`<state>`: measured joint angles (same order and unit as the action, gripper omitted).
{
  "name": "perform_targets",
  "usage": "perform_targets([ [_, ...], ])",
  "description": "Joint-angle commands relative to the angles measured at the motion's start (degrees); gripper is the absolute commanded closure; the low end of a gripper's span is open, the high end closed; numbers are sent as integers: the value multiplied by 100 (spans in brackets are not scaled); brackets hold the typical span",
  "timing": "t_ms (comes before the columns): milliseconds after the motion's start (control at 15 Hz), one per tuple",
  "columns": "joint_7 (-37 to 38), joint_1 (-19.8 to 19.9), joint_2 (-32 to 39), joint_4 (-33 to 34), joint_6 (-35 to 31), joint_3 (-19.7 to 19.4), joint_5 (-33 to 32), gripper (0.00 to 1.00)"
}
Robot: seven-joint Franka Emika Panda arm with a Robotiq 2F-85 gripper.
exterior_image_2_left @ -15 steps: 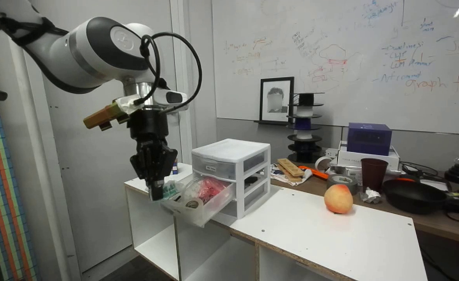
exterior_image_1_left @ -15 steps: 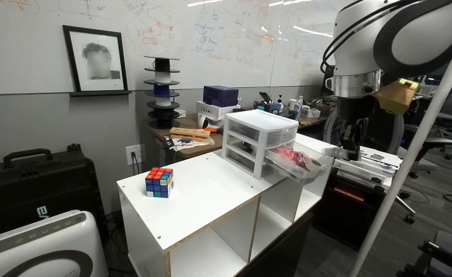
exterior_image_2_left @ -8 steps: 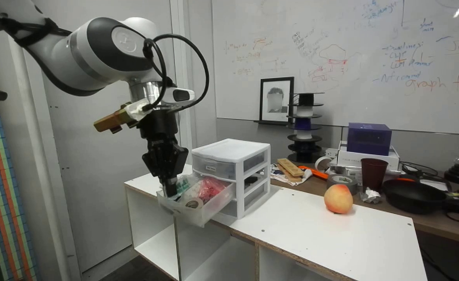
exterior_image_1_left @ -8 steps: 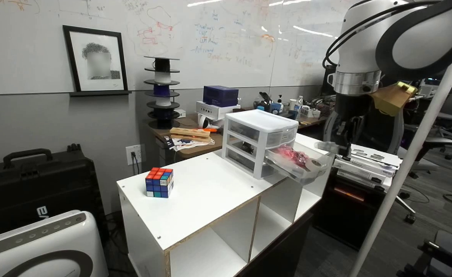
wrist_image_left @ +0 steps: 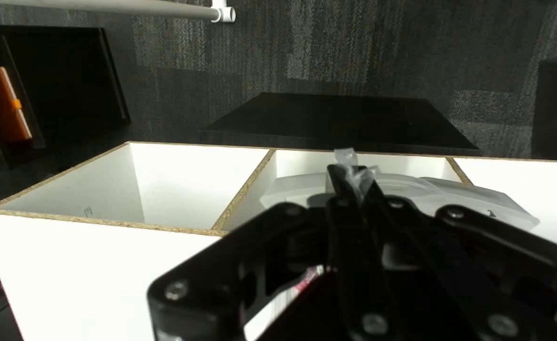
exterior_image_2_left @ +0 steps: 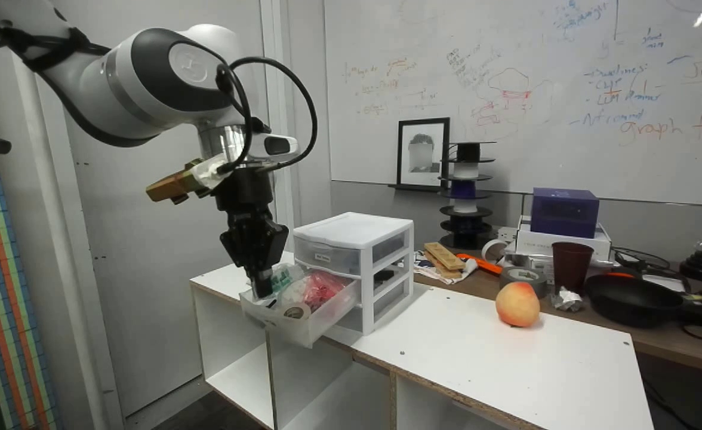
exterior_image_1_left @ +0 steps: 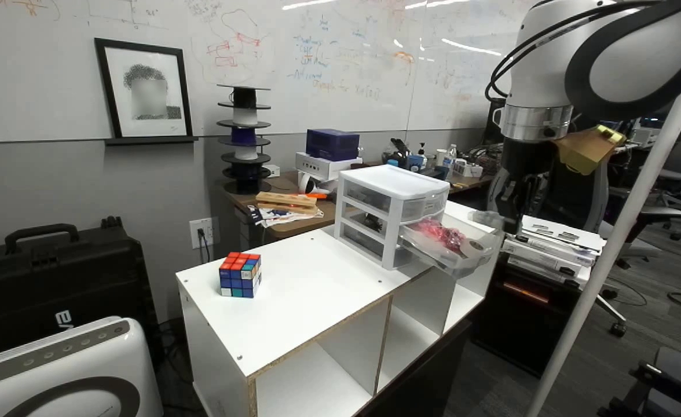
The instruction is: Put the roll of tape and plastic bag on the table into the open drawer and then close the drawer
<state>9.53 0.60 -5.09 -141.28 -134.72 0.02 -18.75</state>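
1 plastic bag [exterior_image_2_left: 284, 276] is pinched in my gripper [exterior_image_2_left: 262, 289] above the front corner of the drawer [exterior_image_2_left: 334, 312]; its middle, my likely target, lies inward of the jaws.

air lies free between the drawer unit [exterior_image_1_left: 395, 220] and the plastic bag [exterior_image_1_left: 486, 219] pinched in the jaws; beneath, pink plastic [exterior_image_2_left: 323, 289] and tape roll [exterior_image_2_left: 298, 310] crowd the open drawer [exterior_image_2_left: 334, 313].

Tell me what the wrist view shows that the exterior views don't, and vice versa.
Only the wrist view: a white pipe fitting and a small mark on a cubby wall.

Only the exterior views, both of them: the framed portrait, stack of spools, purple box and whiteboard.

Shared by all: gripper, open drawer, table and plastic bag, just a bit of it in the wrist view.
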Motion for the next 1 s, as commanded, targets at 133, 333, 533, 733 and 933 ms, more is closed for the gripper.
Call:
perform_targets([
  [133, 108, 14, -97, -22, -198, 14, 334, 93],
  [333, 179, 9, -102, -14, -201, 27, 489, 93],
  [533, 250, 13, -102, -10, -188, 32, 551, 93],
  [733, 382, 20, -98, -5, -156, 35, 534, 93],
  [933, 494, 23, -95, -2, -139, 35, 541, 93],
])
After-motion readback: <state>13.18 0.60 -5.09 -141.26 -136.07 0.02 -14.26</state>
